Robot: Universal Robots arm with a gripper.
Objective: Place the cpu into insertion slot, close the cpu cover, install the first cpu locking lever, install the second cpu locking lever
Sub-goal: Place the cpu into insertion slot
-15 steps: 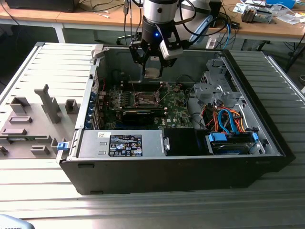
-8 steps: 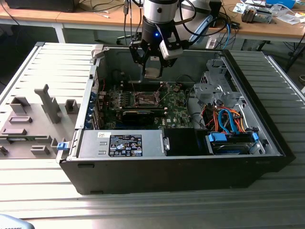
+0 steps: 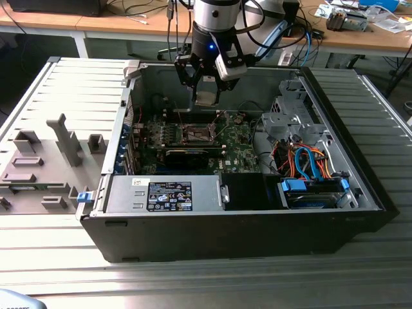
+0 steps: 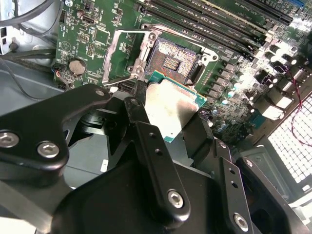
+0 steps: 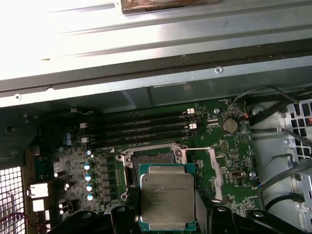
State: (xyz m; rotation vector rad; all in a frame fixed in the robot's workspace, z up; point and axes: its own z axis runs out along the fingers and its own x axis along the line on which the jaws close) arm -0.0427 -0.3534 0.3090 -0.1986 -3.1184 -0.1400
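The cpu was clamped flat by the gripper, closed on two opposite edges, and held above the insertion slot, clear of it. The cpu cover was noted swung open beside that slot, dark centre exposed.

In the first wrist view the cpu, clamped in the gripper, hides part of the insertion slot. In the second wrist view the gripper's black links cover roughly half of the cpu. In the exterior view the arm is cut off by the picture's edge, and the insertion slot is too small to make out in detail.
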